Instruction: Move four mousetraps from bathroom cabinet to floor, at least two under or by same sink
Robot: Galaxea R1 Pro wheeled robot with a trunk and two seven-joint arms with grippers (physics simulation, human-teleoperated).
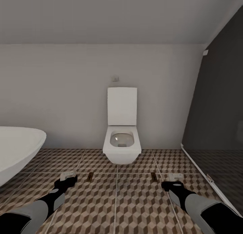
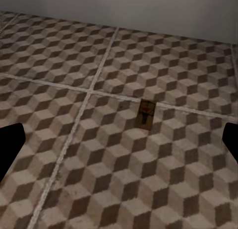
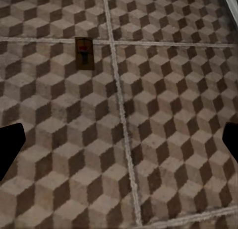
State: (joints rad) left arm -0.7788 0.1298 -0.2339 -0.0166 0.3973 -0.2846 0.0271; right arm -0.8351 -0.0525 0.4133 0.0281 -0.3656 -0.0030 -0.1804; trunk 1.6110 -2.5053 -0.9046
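Two mousetraps lie flat on the cube-patterned bathroom floor [image 1: 118, 200] in front of the toilet, one to the left [image 1: 90, 176] and one to the right [image 1: 153, 175]. My left gripper [image 1: 67, 178] hovers low just left of the left mousetrap [image 2: 146, 113], open and empty. My right gripper [image 1: 174, 180] hangs just right of the right mousetrap [image 3: 84, 52], also open with nothing between its fingers. Both traps rest on the tiles, apart from the grippers. The cabinet and the bathroom sink are out of view.
A white toilet [image 1: 122, 139] stands against the back wall straight ahead. The rounded white bathtub [image 1: 15, 149] juts in at the left. A dark glass shower panel [image 1: 219, 125] with a floor rail closes off the right side.
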